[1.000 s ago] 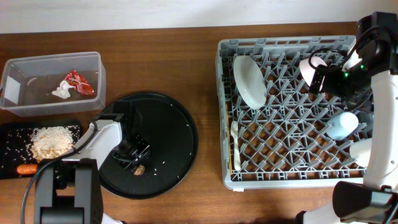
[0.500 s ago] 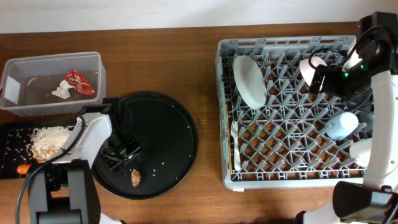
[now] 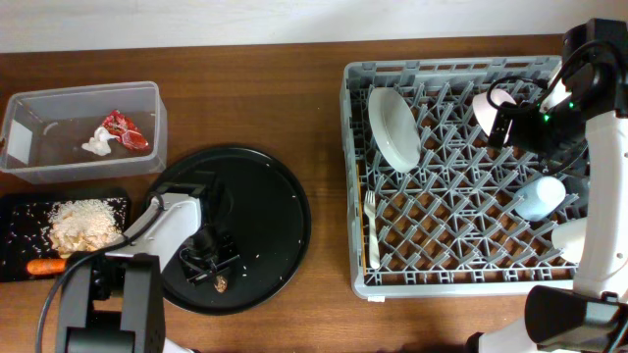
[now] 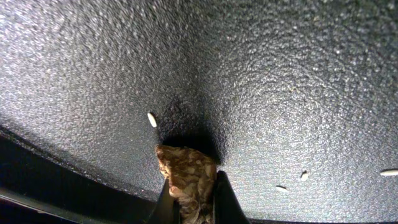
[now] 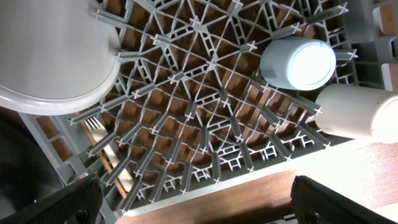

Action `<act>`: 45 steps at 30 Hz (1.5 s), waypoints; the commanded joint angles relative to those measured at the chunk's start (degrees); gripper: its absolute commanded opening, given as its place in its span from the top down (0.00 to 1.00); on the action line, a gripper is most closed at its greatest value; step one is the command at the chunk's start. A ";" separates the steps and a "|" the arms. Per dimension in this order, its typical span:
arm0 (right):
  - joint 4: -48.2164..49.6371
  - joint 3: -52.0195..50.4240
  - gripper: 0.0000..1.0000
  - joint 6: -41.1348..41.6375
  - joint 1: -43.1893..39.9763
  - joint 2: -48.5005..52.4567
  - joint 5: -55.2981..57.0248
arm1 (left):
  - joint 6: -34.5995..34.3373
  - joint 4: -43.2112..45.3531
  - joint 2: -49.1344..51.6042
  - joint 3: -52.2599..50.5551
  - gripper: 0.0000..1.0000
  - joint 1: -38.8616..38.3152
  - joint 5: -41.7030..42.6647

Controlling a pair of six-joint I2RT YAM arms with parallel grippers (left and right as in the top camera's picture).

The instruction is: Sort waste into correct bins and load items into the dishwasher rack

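My left gripper (image 3: 214, 270) (image 4: 189, 190) is shut on the small brown lump (image 3: 221, 283) (image 4: 186, 177), low on the round black tray (image 3: 260, 196). The clear tub (image 3: 83, 98) holds the red-and-white wrapper (image 3: 128, 130) and the paper scrap (image 3: 98, 144). The shallow black tray (image 3: 15, 206) holds beige scraps (image 3: 83, 221) and the carrot (image 3: 44, 266). The grey rack (image 3: 353, 176) (image 5: 205, 68) holds the white shallow bowl (image 3: 394, 127), a smaller white bowl (image 3: 494, 103), the blue cup (image 3: 542, 196) (image 5: 297, 62), the cream cup (image 3: 567, 238) (image 5: 357, 112) and the fork (image 3: 371, 230). My right gripper (image 3: 505, 123) (image 5: 196, 199) is open and empty above the rack.
A few white crumbs (image 4: 152, 119) lie on the round tray's rough surface. Bare wooden table (image 3: 324, 118) lies between the round tray and the rack. The rack's front rim runs close to the table's front edge (image 5: 261, 186).
My left gripper swung left, then came back toward the tray's front edge and shut on the brown lump, which shifted a little toward the front. The right arm has not moved.
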 commanded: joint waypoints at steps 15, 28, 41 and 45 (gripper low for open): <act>-0.35 0.11 0.00 -0.50 -0.17 -0.35 0.94 | 5.18 2.80 -0.46 25.33 0.90 45.46 -7.54; -0.35 0.11 0.00 -0.52 -0.17 -0.35 0.98 | 5.22 14.25 9.84 26.56 0.68 50.80 -10.86; 4.26 -1.46 0.01 -15.63 -0.15 0.00 -14.64 | 23.28 -3.56 -0.74 38.99 0.20 13.86 3.06; -0.35 -5.49 0.01 -17.33 -0.11 -0.59 -14.88 | 23.82 -23.98 -0.90 38.99 0.07 7.39 -0.24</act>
